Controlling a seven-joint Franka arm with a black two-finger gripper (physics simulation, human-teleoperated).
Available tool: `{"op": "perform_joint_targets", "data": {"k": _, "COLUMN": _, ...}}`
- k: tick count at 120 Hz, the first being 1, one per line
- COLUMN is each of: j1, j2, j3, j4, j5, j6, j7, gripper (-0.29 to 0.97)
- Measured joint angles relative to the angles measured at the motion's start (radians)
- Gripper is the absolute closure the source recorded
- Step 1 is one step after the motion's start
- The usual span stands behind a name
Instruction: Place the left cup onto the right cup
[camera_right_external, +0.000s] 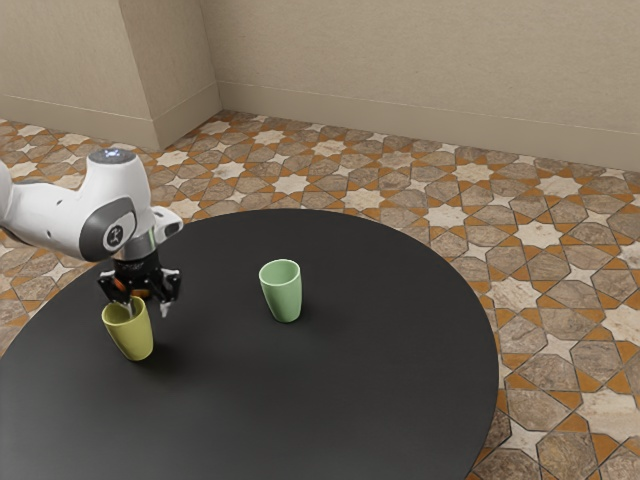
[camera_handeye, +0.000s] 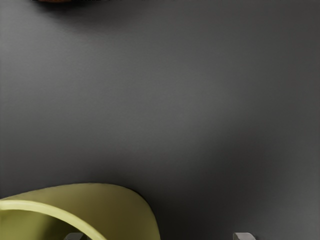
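As the fingers (camera_right_external: 166, 300) are spread wide with nothing clamped between them, no hold on anything can yet be claimed. In the wrist view one grey tip appears just inside the rim of the yellow-green cup (camera_right_external: 129, 335) and the other well outside its wall, so the wall is straddled, not pinched. The cup is seen upright on the black table (camera_right_external: 380, 400), near the table's 9 o'clock edge in the exterior view. The green cup (camera_right_external: 281, 290) stands upright at about 2 o'clock from it, well apart and nearer the table's middle.

Several faults can be foreseen from here. If the fingers are closed unevenly, the wall would be met by one tip first and the cup could be shoved or tipped before it is pinched. A grip taken on one wall alone lies off the cup's centre, so the cup may be left hanging tilted or may swing once it is lifted. If it is carried tilted, or lowered off centre, the green cup's rim could be struck and that cup, held by nothing, slid or knocked over. A further descent before closing might also press a tip onto the rim.
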Motion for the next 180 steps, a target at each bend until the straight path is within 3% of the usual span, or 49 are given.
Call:
{"op": "perform_joint_targets", "data": {"k": 78, "j1": 0.000, "j2": 0.001, "j3": 0.000, "j4": -0.006, "j5": -0.001, "j6": 0.006, "j7": -0.002, "gripper": 0.74}}
{"op": "perform_joint_targets", "data": {"k": 115, "j1": 0.000, "j2": -0.013, "j3": 0.001, "j4": -0.005, "j5": 0.006, "j6": 0.000, "j7": -0.006, "gripper": 0.77}}
{"op": "perform_joint_targets", "data": {"k": 180, "j1": 0.025, "j2": -0.141, "j3": -0.038, "j4": 0.005, "j5": 0.016, "j6": -0.053, "j7": -0.025, "gripper": 0.78}}
